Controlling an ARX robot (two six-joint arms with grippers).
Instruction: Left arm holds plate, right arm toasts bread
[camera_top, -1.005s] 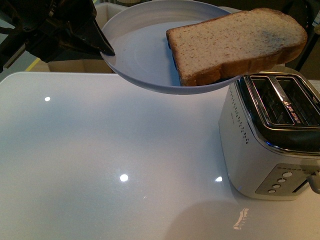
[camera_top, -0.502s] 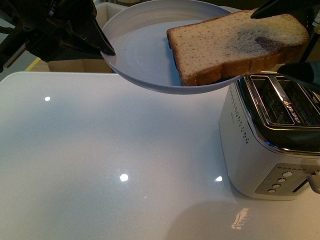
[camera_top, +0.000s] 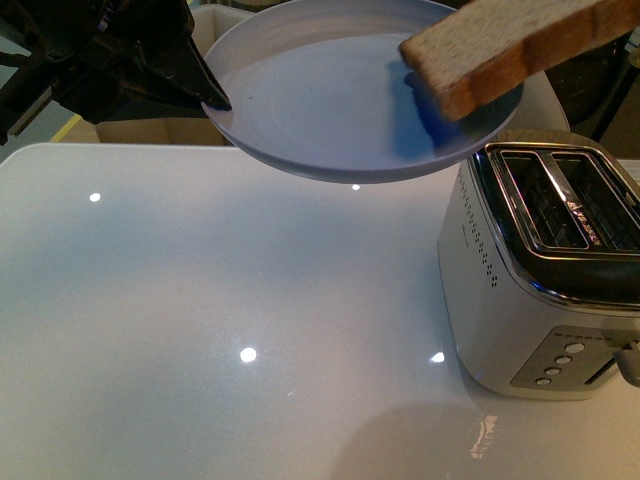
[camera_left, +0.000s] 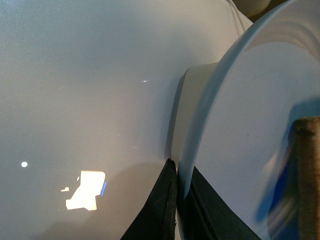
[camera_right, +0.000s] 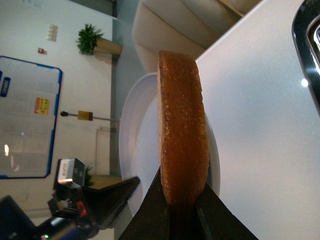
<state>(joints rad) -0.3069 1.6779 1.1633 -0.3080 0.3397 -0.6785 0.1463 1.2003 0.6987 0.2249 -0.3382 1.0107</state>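
Over the far left corner of the glossy white bench (camera_top: 200, 300), the black, angular left gripper (camera_top: 212, 98) is clamped on the rim of the round, pale blue-grey plate (camera_top: 310, 110). The left wrist view shows one dark finger on each face of the rim. The plate hangs in the air where it hung a second ago, tipped towards the near edge, so the holding arm has not budged.

What has changed is further right. A second ago the slice of light brown wholemeal bread (camera_top: 500, 45) with its darker crust lay flat on the plate, overhanging the right side of the rim. Now most of the plate is bare and the bread is raised and tilted, with only its lower end over the plate's right side and a blue shadow beneath it. I cannot tell whether that end is fully clear of the plate.

From the right wrist view, the right gripper (camera_right: 181, 205) is closed on the bread, which stands edge-on between its two dark fingers.

At the right edge of the bench stands the silver two-slot toaster (camera_top: 540, 290), its slots open upward, below and to the right of the bread. By my reckoning the pick-up is done; carrying the bread to a slot and lowering it in remain.
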